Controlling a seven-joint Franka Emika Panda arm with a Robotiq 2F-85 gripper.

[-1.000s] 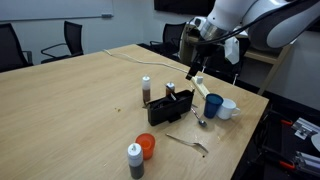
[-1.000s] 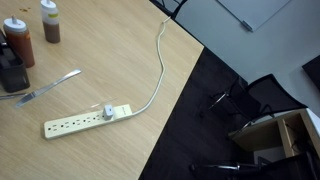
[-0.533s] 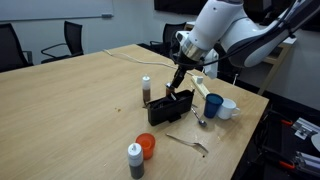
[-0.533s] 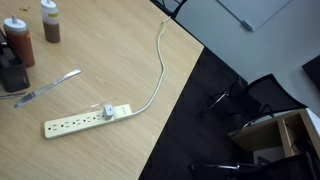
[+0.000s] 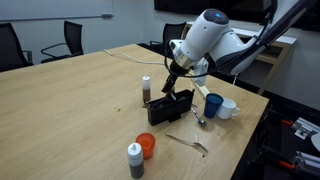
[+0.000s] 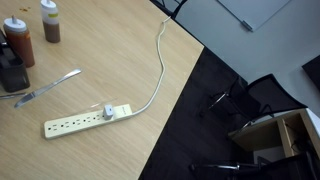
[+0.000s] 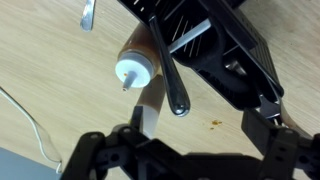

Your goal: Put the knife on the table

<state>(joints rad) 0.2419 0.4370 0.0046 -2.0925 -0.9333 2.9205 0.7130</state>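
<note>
A black-handled knife (image 7: 170, 78) stands in a black holder (image 7: 215, 45), its handle sticking out toward the camera in the wrist view. My gripper (image 7: 200, 135) is open, its jaws wide apart just short of the handle's end and touching nothing. In an exterior view my gripper (image 5: 172, 84) hovers right above the black holder (image 5: 170, 107) near the table's middle. The other exterior view shows only a corner of the holder (image 6: 12, 74); my gripper is out of that view.
A brown sauce bottle with a white cap (image 5: 146, 92) stands beside the holder, close to my gripper (image 7: 135, 62). A blue cup (image 5: 213, 105), a white mug (image 5: 230, 108), silver utensils (image 5: 188, 143), an orange cup (image 5: 146, 146) and a power strip (image 6: 87, 120) lie around.
The arm has swung from above the cups toward the holder and come down over it. The gripper stays open. Nothing on the table has moved.
</note>
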